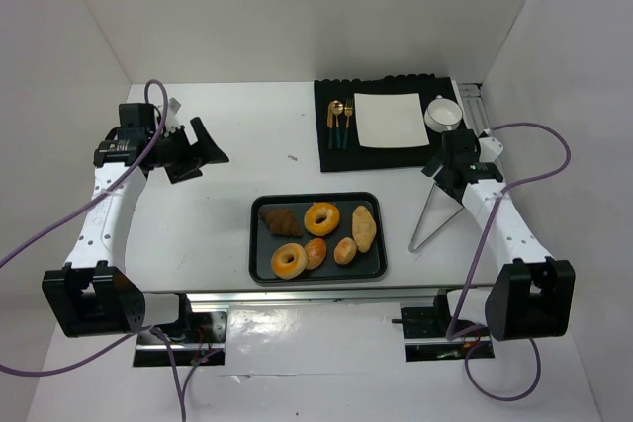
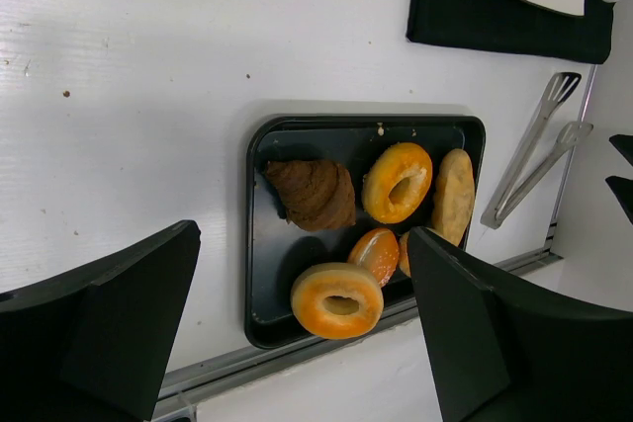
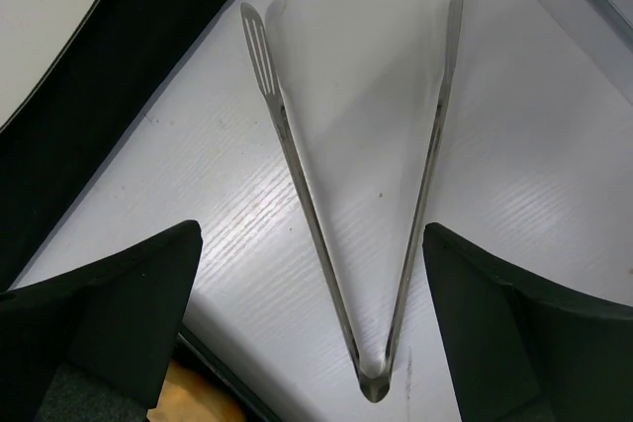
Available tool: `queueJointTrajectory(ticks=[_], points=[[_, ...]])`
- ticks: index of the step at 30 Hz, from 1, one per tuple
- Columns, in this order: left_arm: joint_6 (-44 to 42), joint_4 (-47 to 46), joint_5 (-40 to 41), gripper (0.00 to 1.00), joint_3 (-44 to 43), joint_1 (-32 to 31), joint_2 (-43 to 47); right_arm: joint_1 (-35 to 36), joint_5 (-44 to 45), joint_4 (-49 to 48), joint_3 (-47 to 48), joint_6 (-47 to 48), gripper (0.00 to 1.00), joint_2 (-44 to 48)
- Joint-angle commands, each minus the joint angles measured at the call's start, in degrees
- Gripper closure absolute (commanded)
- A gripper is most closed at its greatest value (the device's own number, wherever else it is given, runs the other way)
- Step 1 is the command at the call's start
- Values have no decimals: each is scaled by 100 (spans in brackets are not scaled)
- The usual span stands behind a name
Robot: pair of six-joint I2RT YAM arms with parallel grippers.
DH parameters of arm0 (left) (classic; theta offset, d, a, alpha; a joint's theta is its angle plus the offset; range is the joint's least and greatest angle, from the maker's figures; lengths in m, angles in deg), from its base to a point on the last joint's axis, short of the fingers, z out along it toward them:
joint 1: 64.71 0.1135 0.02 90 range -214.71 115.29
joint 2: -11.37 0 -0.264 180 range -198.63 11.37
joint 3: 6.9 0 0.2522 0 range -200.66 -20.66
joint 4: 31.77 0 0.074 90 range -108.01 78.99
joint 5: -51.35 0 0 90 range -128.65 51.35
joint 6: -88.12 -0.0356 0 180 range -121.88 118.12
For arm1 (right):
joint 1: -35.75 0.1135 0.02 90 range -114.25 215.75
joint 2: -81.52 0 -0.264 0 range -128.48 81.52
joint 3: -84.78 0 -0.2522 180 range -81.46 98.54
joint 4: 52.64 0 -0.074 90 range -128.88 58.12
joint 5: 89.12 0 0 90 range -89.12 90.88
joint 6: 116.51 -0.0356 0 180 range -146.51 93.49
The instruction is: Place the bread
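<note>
The bread lies on a dark tray (image 1: pixel 260 266) at the table's front middle: a brown croissant (image 1: pixel 280 221), two orange ring doughnuts (image 1: pixel 321 217) (image 1: pixel 289 261), a tan roll (image 1: pixel 364 227) and two small buns (image 1: pixel 316 252) (image 1: pixel 345 250). The left wrist view shows the croissant (image 2: pixel 315 193), both doughnuts (image 2: pixel 397 181) (image 2: pixel 337 299), the roll (image 2: pixel 454 195) and one bun (image 2: pixel 376 254). My left gripper (image 1: pixel 203 150) (image 2: pixel 302 274) is open and empty, raised at the far left. My right gripper (image 1: pixel 442 173) (image 3: pixel 312 244) is open and empty above metal tongs (image 1: pixel 432 214) (image 3: pixel 297 175).
A black placemat (image 1: pixel 336 157) at the back right holds a white square plate (image 1: pixel 389 119), gold cutlery (image 1: pixel 340 121) and a white cup (image 1: pixel 443 114). The tongs lie right of the tray, hinge toward the front edge. The tray's corner (image 3: pixel 213 368) shows in the right wrist view.
</note>
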Motion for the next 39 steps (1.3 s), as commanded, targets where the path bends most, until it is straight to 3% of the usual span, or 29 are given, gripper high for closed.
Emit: queueJointTrajectory(ticks=[1, 6, 11, 16, 24, 39], points=[[-97, -145, -67, 0, -12, 31, 63, -90, 281, 80, -86, -143, 0, 247], [-44, -145, -67, 0, -12, 31, 63, -90, 256, 220, -165, -109, 0, 361], [-44, -145, -67, 0, -12, 31, 63, -265, -315, -246, -955, 50, 0, 1107], [62, -197, -129, 0, 92, 31, 116, -450, -764, -87, -1360, -2, 0, 1056], [62, -198, -138, 0, 93, 31, 116, -451, -1677, -947, -1889, 269, 0, 907], [9, -198, -190, 0, 93, 31, -51, 182, -325, -1529, -1546, 209, 1, -745]])
